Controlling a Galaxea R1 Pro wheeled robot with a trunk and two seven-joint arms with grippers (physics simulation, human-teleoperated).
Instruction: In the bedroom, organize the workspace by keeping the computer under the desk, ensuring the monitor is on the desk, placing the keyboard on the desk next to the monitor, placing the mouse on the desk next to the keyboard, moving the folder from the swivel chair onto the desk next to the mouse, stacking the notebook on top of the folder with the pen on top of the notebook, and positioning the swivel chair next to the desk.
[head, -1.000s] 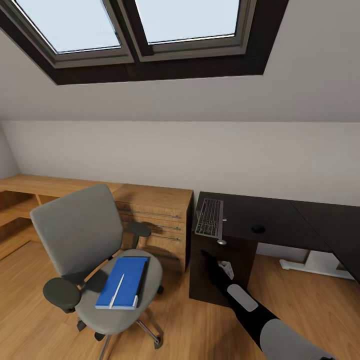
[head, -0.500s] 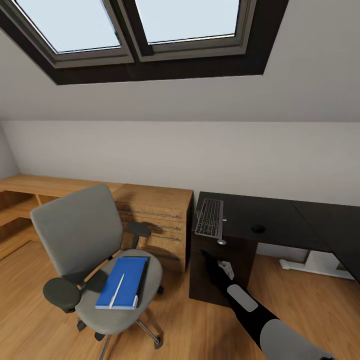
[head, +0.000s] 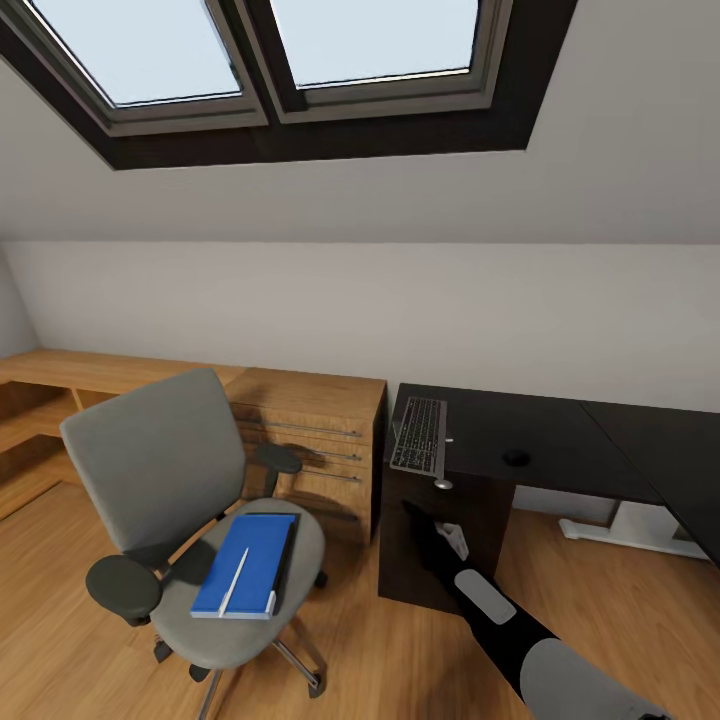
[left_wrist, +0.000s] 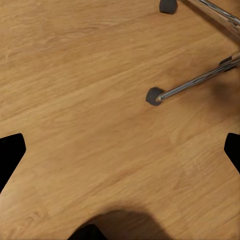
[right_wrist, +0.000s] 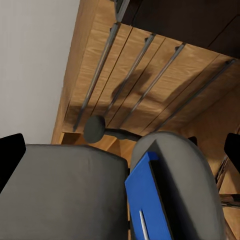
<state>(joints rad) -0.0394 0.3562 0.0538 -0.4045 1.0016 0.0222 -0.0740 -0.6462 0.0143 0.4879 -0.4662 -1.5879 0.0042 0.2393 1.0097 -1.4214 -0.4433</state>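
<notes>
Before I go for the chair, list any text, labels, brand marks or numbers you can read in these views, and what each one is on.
None can be read.
Flat dark keyboard on the black-topped desk: key legends too small to read.
Bright blue folder on the grey swivel chair: plain cover, no label showing.
Small dark mouse: no mark visible.
Light wood cabinet: no lettering.

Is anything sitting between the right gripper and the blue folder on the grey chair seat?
Nothing visible blocks it. In the right wrist view the bright blue flat folder lies open to approach on the grey swivel chair, with the thin white pen on top. The black padded armrest stands beside that path, not across it.
</notes>
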